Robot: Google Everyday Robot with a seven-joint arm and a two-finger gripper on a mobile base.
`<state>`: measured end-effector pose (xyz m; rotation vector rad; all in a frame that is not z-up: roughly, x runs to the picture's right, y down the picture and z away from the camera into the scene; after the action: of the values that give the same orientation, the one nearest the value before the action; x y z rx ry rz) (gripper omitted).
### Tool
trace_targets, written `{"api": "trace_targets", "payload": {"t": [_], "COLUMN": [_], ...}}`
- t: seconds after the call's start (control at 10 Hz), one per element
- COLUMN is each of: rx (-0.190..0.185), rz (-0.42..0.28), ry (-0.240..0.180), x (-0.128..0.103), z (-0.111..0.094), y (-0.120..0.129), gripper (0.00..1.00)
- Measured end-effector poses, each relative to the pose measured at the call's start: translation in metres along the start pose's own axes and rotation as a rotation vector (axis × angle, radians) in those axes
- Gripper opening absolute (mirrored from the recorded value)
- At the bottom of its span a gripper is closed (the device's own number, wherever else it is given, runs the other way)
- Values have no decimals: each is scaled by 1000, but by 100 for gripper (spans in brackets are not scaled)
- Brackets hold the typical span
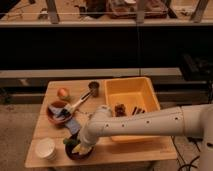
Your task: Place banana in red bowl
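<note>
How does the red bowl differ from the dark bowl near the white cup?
The red bowl has reddish walls; the dark bowl is brown-black. The red bowl sits farther back; the dark bowl sits at the front edge of the table, under the gripper. Both are round and of similar size.
</note>
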<state>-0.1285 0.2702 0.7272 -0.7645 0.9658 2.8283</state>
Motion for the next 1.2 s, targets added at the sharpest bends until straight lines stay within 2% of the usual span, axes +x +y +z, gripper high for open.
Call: {"api": "trace_targets", "payload": {"t": [0.2, 0.5, 0.6, 0.9, 1.2], "rx": [6, 23, 27, 23, -23], "rz": [-16, -44, -50, -53, -24], "ry": [-3, -12, -15, -20, -18], "x": [2, 4, 4, 3, 5], "z": [2, 3, 3, -4, -41], "y": [0, -2, -3, -4, 7], "gripper": [39, 9, 5, 4, 4]}}
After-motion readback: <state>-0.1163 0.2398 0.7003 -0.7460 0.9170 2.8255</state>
